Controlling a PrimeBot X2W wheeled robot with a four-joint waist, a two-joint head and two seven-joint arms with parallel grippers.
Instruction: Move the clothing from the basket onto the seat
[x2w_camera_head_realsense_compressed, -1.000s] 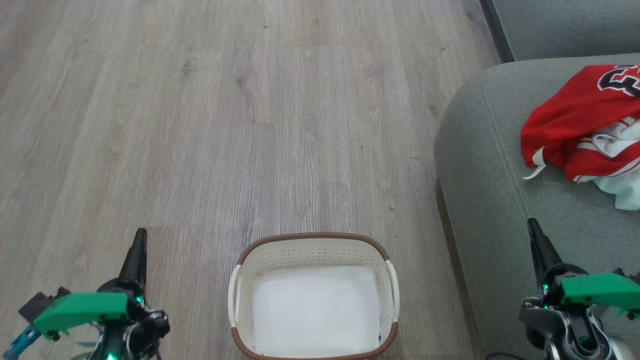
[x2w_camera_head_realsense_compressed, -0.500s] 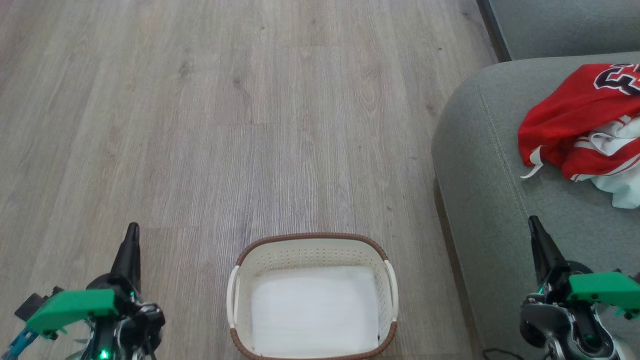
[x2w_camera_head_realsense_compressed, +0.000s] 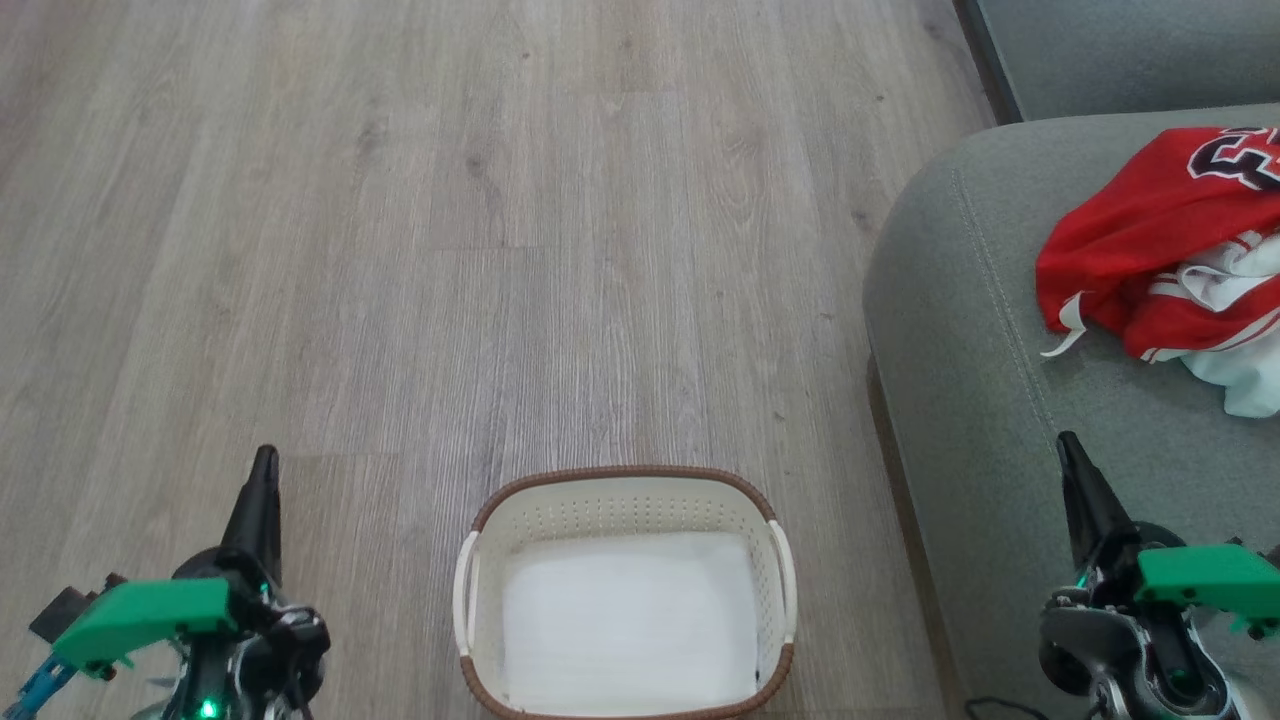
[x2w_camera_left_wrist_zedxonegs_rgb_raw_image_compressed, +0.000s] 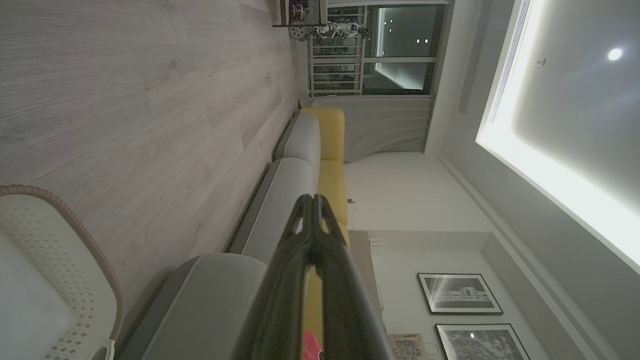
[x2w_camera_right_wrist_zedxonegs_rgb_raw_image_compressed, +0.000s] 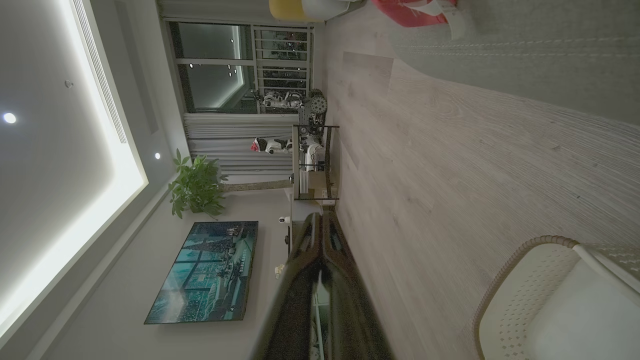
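So the basket (x2w_camera_head_realsense_compressed: 625, 478) sits on the floor (x2w_camera_head_realsense_compressed: 500, 250) right in front of the robot and it looks empty, just the white bottom showing. The clothing (x2w_camera_head_realsense_compressed: 1140, 260) is in one crumpled heap on the seat (x2w_camera_head_realsense_compressed: 960, 380) off to the right, a red jersey with white bits bunched in with it. It's well in from the cushion's rounded edge, so I doubt it slides off. The left fingers (x2w_camera_head_realsense_compressed: 262, 490) are pressed together holding nothing, parked over the floor left of the basket. The right fingers (x2w_camera_head_realsense_compressed: 1082, 490) are the same, closed and empty, over the near part of the seat and well apart from the heap. Both point forward, one on either side of the basket, which reads like a rest pose to me. I'd say the job's basically done, nothing left to grab unless something's hiding out of frame
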